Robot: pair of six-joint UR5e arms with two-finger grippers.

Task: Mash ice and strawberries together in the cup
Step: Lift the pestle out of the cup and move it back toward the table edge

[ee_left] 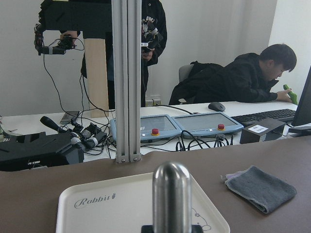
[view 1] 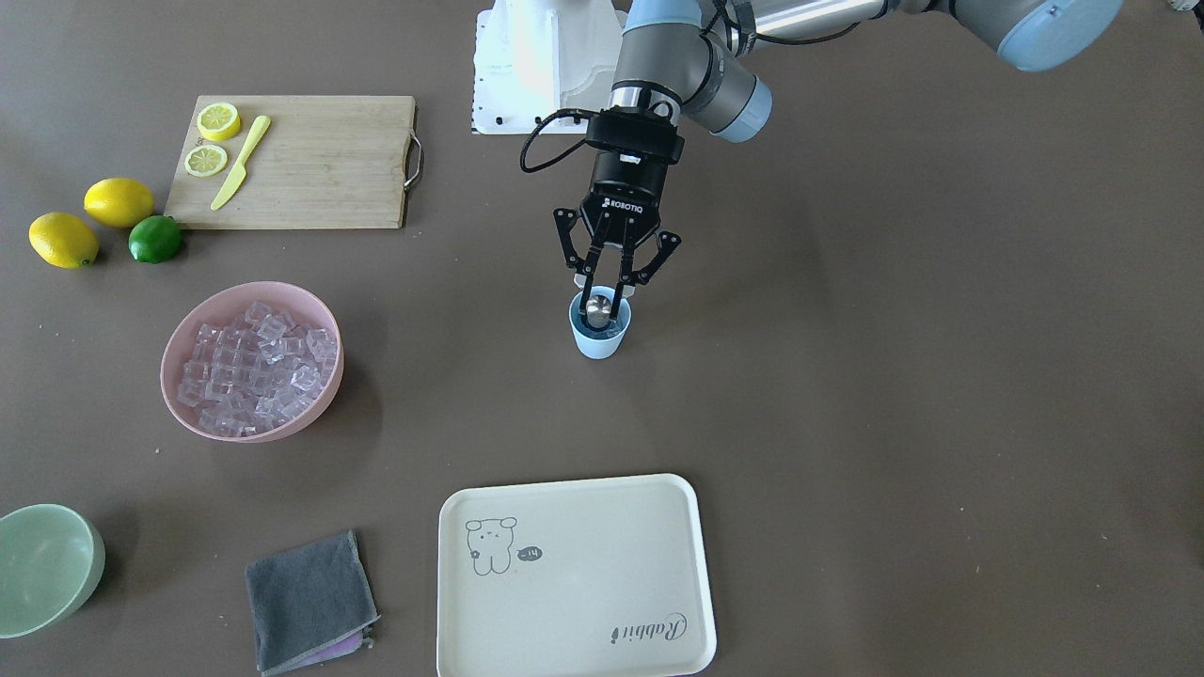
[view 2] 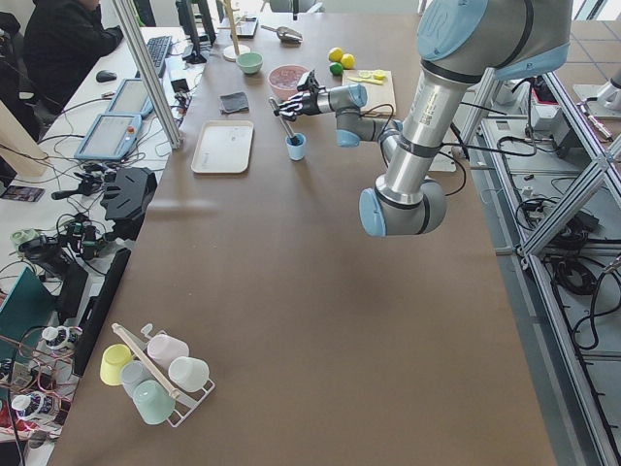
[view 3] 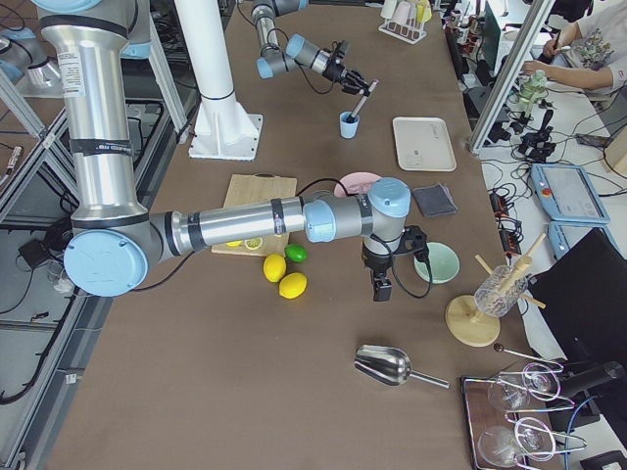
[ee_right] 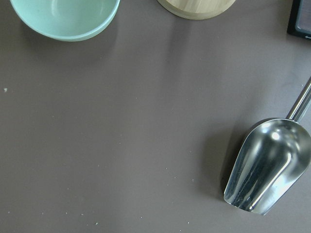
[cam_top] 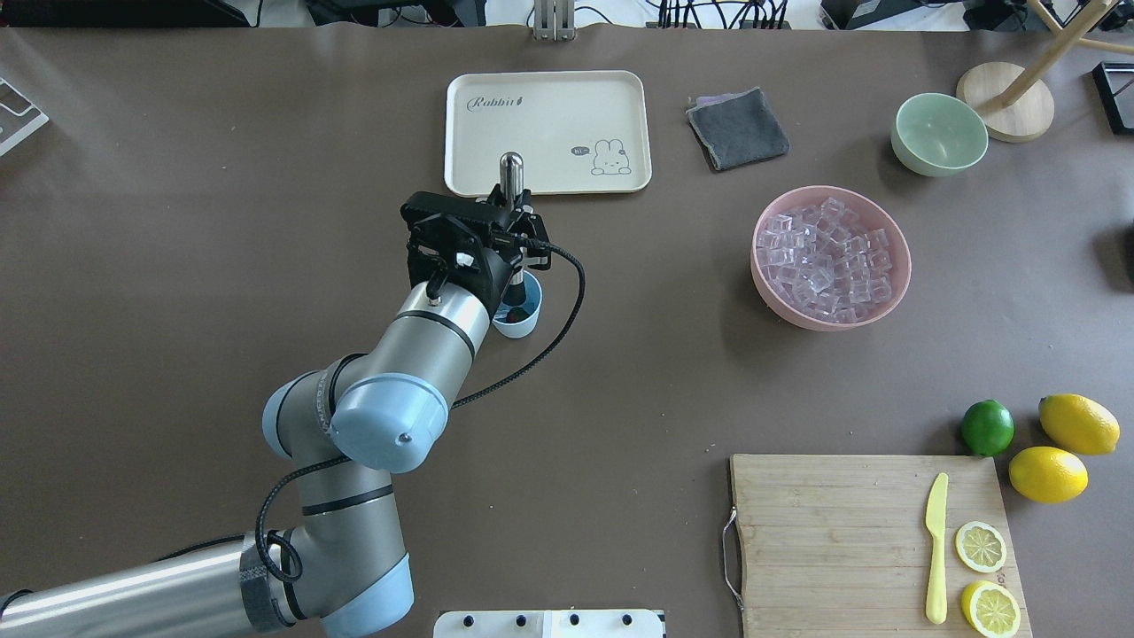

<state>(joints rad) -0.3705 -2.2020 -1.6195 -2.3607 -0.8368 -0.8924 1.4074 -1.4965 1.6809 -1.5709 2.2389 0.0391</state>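
The left pincer (view 1: 602, 290) is clamped on a metal masher (view 1: 598, 307) standing in the blue cup (view 1: 599, 343) near the tray (view 1: 602, 527), a strawberry (cam_top: 512, 313) inside it; whether the right pincer (view 3: 380, 288) is apart or together I cannot tell.

A robotics lab: aluminium framing (ee_left: 127, 80), control tablets (ee_left: 206, 124), cabling (ee_left: 192, 140).

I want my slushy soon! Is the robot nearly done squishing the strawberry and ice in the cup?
Not nearly. Done: something red, likely the strawberry, is in the blue cup. Happening: the left gripper holds a metal masher standing in that cup. Left: the mashing itself; some of the ice is in the cup already.
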